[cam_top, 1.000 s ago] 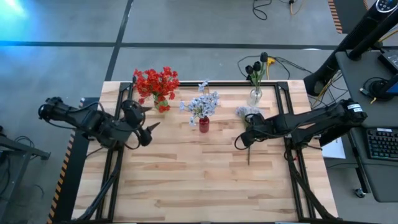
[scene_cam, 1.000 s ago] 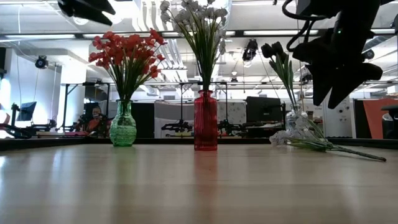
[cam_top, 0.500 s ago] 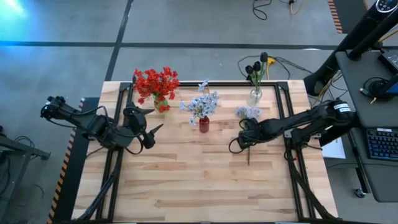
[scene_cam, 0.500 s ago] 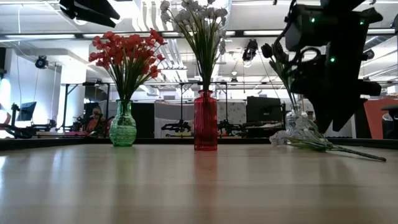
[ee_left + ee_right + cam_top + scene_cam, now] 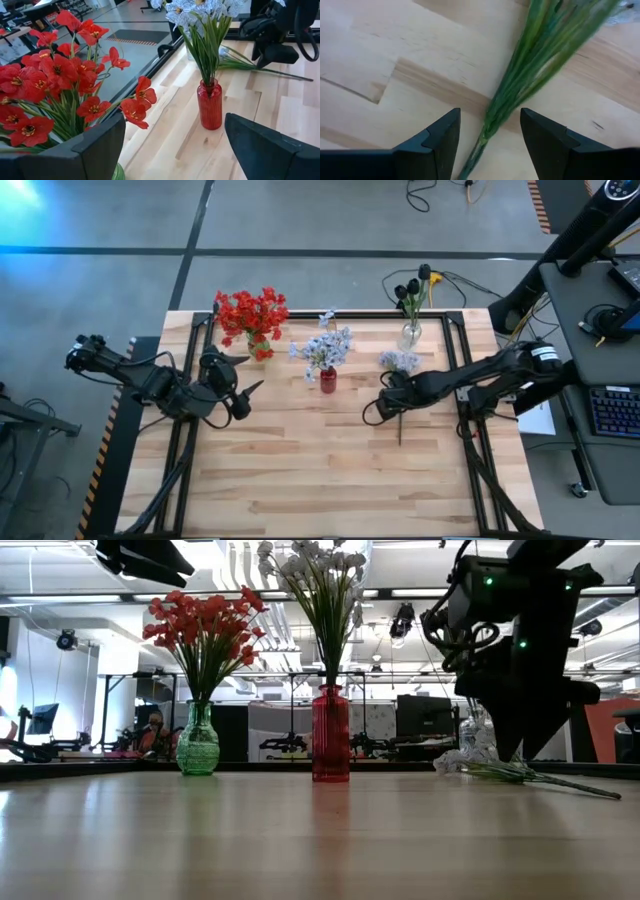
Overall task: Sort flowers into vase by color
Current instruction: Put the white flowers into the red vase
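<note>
The right gripper (image 5: 489,134) is hovering with jaws parted, empty, the loose flower stem (image 5: 520,95) lying between them; closing off-centre risks missing it.

The left gripper (image 5: 172,145) is waiting wide open, empty.

The light wooden plank table (image 5: 320,470) stands on a dark metal frame (image 5: 125,430) over a grey concrete floor (image 5: 300,215) crossed by dark seams. To one side sits a grey desk (image 5: 600,310) with a black keyboard (image 5: 612,412) and headphones (image 5: 603,318), and cables (image 5: 425,192) trail across the floor behind. Beyond the table, long ceiling strip lights (image 5: 420,592) shine over a workshop with monitors (image 5: 425,720) and white pillars (image 5: 88,690).
</note>
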You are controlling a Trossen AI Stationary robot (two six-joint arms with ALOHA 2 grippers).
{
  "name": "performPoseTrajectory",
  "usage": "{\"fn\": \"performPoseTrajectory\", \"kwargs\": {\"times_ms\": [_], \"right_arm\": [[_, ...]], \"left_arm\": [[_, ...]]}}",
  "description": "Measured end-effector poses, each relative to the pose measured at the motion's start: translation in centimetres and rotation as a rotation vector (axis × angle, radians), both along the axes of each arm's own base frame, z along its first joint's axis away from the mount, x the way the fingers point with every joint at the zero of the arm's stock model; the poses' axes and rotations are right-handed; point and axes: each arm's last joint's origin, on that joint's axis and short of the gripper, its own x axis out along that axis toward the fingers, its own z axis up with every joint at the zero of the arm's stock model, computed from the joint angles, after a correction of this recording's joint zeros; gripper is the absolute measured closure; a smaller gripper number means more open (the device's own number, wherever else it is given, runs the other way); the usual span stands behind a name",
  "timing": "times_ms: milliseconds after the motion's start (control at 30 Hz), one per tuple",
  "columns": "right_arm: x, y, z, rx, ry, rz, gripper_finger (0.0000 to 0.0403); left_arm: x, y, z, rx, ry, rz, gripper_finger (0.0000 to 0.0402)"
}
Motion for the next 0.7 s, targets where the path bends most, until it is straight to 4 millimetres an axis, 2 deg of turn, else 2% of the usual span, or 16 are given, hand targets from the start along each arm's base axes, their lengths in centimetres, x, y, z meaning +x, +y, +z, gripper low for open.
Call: {"fn": "performPoseTrajectory", "kwargs": {"times_ms": [400,533,700], "right_arm": [[0.7,-0.6,-2.1,0.010,0.092,0.017,0.0207],[0.8,-0.7,-2.4,0.035,0.103,0.035,0.0242],[1.0,-0.6,-2.4,0.046,0.089,0.067,0.0319]], "left_arm": [[0.0,0.0,0.0,0.010,-0.005,0.019,0.0080],[0.0,0.0,-0.1,0.015,0.001,0.018,0.0080],[0.3,-0.1,-0.3,0.024,0.018,0.019,0.0080]]}}
